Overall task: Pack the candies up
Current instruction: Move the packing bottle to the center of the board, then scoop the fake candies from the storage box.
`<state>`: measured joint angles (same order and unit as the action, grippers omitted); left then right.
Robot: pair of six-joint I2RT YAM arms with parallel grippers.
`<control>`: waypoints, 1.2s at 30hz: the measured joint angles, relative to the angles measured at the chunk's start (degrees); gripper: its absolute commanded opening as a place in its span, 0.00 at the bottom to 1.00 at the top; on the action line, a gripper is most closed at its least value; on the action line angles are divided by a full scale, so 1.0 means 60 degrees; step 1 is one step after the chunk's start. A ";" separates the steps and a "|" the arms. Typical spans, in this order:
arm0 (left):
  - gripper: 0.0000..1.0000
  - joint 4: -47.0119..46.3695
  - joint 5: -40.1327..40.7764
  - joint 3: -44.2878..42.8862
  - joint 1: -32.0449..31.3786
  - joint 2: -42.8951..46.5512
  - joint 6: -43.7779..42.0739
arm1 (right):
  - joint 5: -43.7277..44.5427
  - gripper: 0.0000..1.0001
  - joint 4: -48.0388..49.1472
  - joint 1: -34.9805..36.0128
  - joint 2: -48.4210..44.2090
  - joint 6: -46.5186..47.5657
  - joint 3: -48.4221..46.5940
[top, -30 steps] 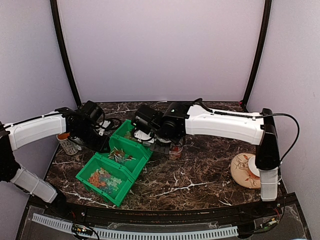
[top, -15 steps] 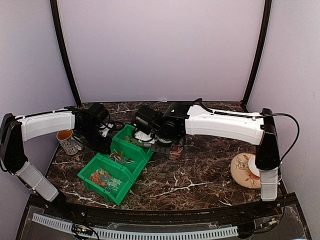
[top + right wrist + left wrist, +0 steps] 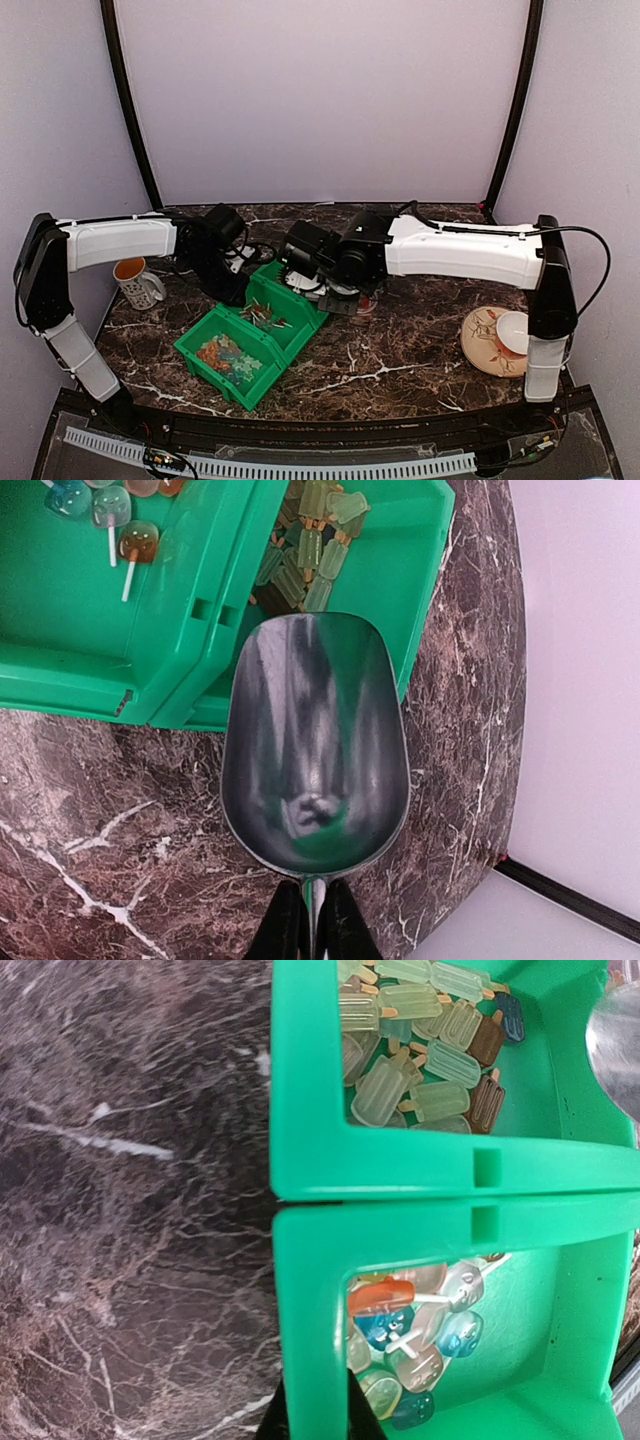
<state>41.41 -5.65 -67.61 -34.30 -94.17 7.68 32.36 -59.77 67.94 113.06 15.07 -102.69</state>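
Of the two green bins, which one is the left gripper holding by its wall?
The lollipop bin, full of mixed-colour sweets: the left gripper pinches its side wall. The other bin holds pale popsicle-shaped candies.

Soft, even overhead light leaves only faint shadows on the dark worktop [image 3: 400, 350] around the green bins [image 3: 268, 338], with no glare, and the black poles [image 3: 128, 110] far to either side of the bins bow from lens distortion. At the left wrist the bins glow saturated and their candies [image 3: 420, 1070] read fairly sharp, while the marble left of the bins is smeared and the scoop [image 3: 620, 1050] at their upper right corner is blurred. At the right wrist the scoop shows pale glare streaks and a green reflection of the bins; the wall [image 3: 580, 680] right of them is nearly washed out.
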 measured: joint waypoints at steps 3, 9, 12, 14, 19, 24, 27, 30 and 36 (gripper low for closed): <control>0.00 -0.0025 0.0007 -0.0084 -0.0386 -0.0073 -0.0084 | 0.0153 0.00 -0.0047 -0.0004 -0.0226 -0.0033 0.0331; 0.00 0.0098 -0.0015 -0.0138 -0.0922 -0.0084 -0.0295 | 0.0390 0.00 -0.0266 -0.0022 -0.0328 -0.0087 0.0517; 0.00 0.0149 -0.0022 -0.0142 -0.0965 -0.0073 -0.0342 | 0.0386 0.00 -0.0404 -0.0022 -0.0324 -0.0091 0.0517; 0.00 0.0171 -0.0007 -0.0142 -0.0962 -0.0047 -0.0357 | 0.0321 0.00 -0.0510 -0.0022 -0.0306 -0.0087 0.0517; 0.00 0.0386 0.0080 -0.0142 -0.0951 0.0208 -0.0437 | -0.0124 0.00 -0.0765 -0.0022 0.0036 -0.0015 0.0452; 0.00 0.0623 0.0153 -0.0124 -0.0954 0.0342 -0.0623 | -0.0590 0.00 -0.0885 -0.0022 0.0419 0.0153 0.0153; 0.00 0.0634 0.0178 -0.0044 -0.0943 0.0361 -0.0678 | -0.0725 0.00 -0.0911 -0.0025 0.0656 0.0229 -0.0106; 0.00 0.0594 0.0153 0.0073 -0.0943 0.0408 -0.0663 | -0.0900 0.00 -0.0725 -0.0153 0.0769 0.0342 -0.0251; 0.00 0.0393 0.0102 0.0372 -0.0907 0.0590 -0.0627 | -0.2222 0.00 0.0579 -0.0747 0.0634 0.0495 0.0080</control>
<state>43.77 -5.04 -65.39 -39.75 -90.63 3.92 19.03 -56.29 63.46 116.86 18.04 -102.21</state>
